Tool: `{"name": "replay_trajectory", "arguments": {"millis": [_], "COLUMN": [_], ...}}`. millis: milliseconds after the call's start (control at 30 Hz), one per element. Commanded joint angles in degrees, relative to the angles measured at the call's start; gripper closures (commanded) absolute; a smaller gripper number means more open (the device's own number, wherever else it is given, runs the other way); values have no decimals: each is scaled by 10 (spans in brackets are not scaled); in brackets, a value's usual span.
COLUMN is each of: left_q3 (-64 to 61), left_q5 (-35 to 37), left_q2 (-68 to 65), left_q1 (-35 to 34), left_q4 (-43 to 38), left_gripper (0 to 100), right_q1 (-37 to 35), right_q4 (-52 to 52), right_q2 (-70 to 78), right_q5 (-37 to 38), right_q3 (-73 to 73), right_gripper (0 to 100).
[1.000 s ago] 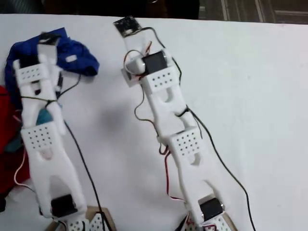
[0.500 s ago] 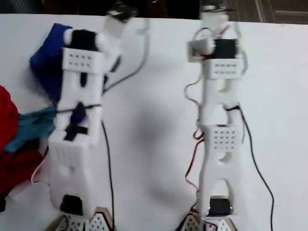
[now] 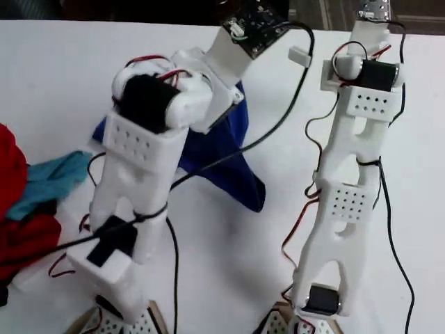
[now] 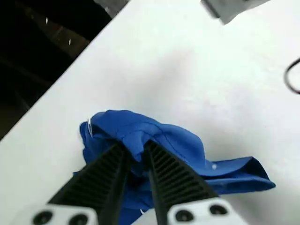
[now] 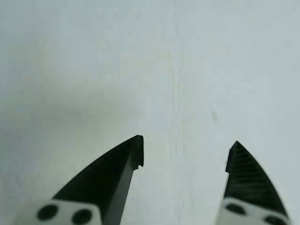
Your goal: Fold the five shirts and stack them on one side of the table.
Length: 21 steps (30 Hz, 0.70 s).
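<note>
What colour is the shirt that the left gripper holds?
Blue. The shirt shows best in the left wrist view, in the left gripper.

High view fixed overhead, looking down over table (image 3: 62, 62). Both wrist views close, facing table. Blue shirt (image 3: 233, 177) mid-frame overhead, shared with left wrist, lower centre.

- A white worktop (image 3: 62, 76) runs from left to right across the scene, plain and matte.
- Past its far edge lies a dark strip of room (image 3: 139, 10), too dim to make out.
- At the far right, beyond the edge, a brown surface (image 3: 417, 17) with pale straight lines shows; whether it is floor or furniture is unclear.
- Soft grey shadows (image 3: 229, 243) lie on the worktop under even light.
- In the left wrist view a few small glints (image 4: 47, 21) dot the dark space.
</note>
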State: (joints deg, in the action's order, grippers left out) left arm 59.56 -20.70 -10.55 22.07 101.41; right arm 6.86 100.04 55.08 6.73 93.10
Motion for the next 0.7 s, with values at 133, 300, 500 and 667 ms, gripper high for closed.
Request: {"name": "replay_trajectory", "arguments": {"millis": [133, 300, 500, 667], "left_q3": [-155, -333, -363, -409], "left_q5": [1, 0, -10, -84], "left_q2": [46, 47, 47, 45], "left_q1": [-42, -79, -246, -433], "left_q4": [10, 5, 8, 5], "left_gripper": [885, 683, 731, 733], "right_q1": [-34, -59, -76, -77], "right_q4": [9, 9, 9, 10], "right_q2": [-44, -44, -44, -49], "right_q5": [2, 2, 2, 2], "right_q3": [18, 18, 18, 18], "right_gripper": [712, 712, 712, 712]}}
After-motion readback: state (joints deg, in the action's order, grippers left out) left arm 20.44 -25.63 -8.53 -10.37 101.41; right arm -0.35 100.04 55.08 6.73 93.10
